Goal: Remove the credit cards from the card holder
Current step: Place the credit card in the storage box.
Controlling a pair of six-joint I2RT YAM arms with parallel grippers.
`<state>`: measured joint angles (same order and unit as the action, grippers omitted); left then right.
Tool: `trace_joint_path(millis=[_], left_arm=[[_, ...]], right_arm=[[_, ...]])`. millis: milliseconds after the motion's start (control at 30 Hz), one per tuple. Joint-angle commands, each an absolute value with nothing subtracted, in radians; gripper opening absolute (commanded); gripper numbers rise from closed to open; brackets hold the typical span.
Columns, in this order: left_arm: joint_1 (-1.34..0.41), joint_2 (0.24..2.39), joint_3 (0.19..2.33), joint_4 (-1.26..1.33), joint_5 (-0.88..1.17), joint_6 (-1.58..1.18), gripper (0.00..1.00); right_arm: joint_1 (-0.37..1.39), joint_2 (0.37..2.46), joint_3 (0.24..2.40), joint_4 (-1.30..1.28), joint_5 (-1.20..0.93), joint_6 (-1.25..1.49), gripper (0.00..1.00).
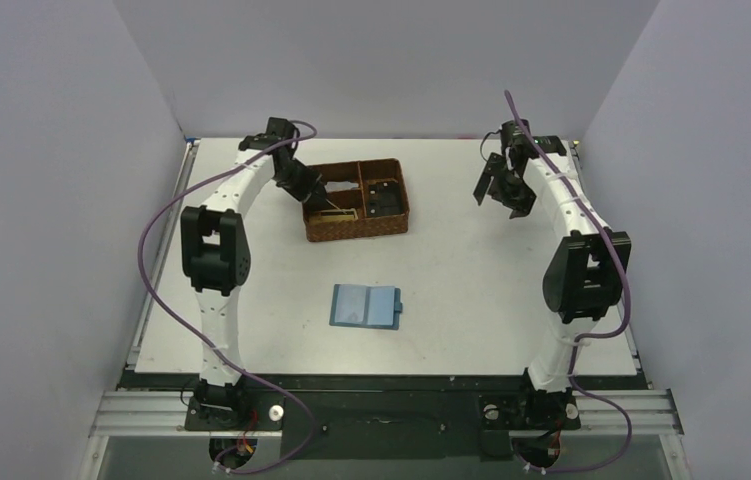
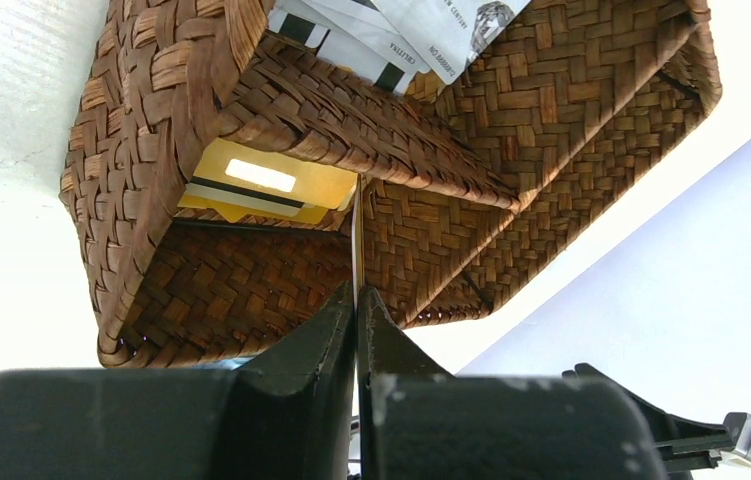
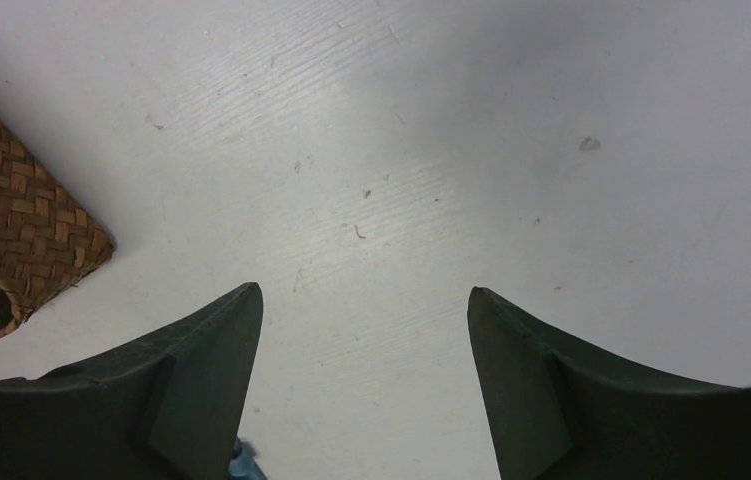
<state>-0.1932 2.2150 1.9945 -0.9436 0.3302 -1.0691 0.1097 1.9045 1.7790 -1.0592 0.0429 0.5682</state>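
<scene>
The teal-blue card holder (image 1: 365,306) lies open and flat on the table's front middle, with no gripper near it. My left gripper (image 1: 325,203) is down in the front-left compartment of the brown woven basket (image 1: 356,232). In the left wrist view its jaws (image 2: 356,292) are shut on a thin pale card (image 2: 356,240) seen edge-on. A tan-gold card (image 2: 261,185) lies flat on that compartment's floor. My right gripper (image 1: 504,190) hangs open and empty above the table at the back right, and it is wide open in its own view (image 3: 363,292).
The basket's woven walls (image 2: 551,120) close in around the left fingers. White printed cards (image 2: 391,30) lie in another compartment. Dark items (image 1: 384,197) sit in the right compartment. A basket corner (image 3: 11,230) shows left of the right gripper. Grey walls enclose the table.
</scene>
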Motion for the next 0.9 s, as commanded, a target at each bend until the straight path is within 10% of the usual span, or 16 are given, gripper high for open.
trace_joint_path(millis=[0, 333, 867], left_arm=[[-0.186, 2.232, 2.051, -0.96, 0.354, -1.061, 0.03], [-0.186, 2.226, 2.076, -0.95, 0.361, -1.033, 0.4], [-0.197, 2.151, 2.044, -0.922, 0.333, -0.938, 0.48]], right_arm=[[0.098, 1.918, 1.828, -1.063, 0.036, 0.568, 0.71], [0.094, 1.93, 1.849, -1.062, 0.033, 0.567, 0.71], [0.135, 1.898, 1.864, -1.06, 0.034, 0.563, 0.71]])
